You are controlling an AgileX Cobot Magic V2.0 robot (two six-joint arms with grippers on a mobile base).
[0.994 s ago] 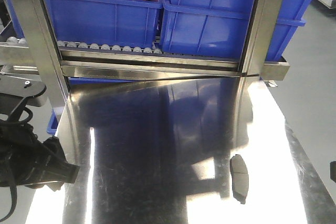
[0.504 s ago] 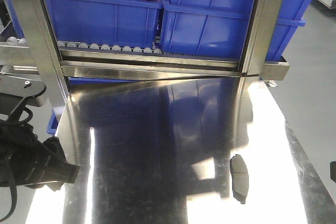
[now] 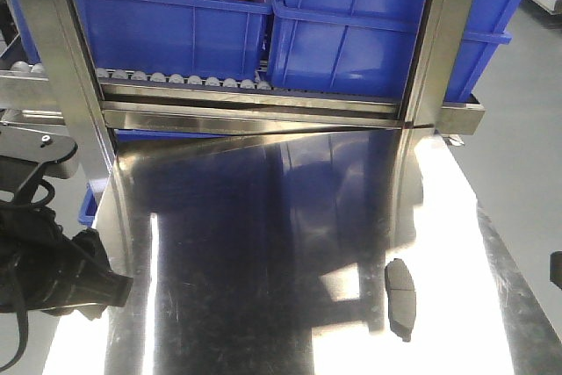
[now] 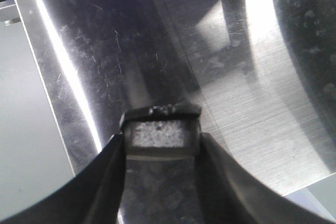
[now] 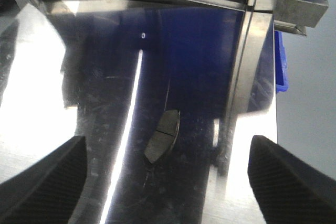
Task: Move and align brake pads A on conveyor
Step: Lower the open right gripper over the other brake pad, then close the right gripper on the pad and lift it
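One dark grey brake pad [image 3: 401, 298] with a groove across its middle lies flat on the shiny steel tabletop [image 3: 263, 243], near its front right. The right wrist view shows the same brake pad [image 5: 163, 136] ahead of and below my right gripper [image 5: 167, 144], whose fingers are wide open and apart from it. My left gripper [image 4: 161, 145] is shut on another brake pad [image 4: 164, 135], held end-on between the fingers above the steel top. The left arm [image 3: 53, 278] hangs at the table's left edge. The conveyor is in view behind the tabletop.
A steel roller conveyor [image 3: 263, 116] with blue bins [image 3: 351, 24] closes off the far side of the tabletop. Two steel posts [image 3: 70, 76] rise at the back. Grey floor [image 3: 527, 129] lies beyond the table's right edge.
A dark sliver at the right edge of the front view has shifted slightly upward. The brake pad on the tabletop and the left arm have not moved.
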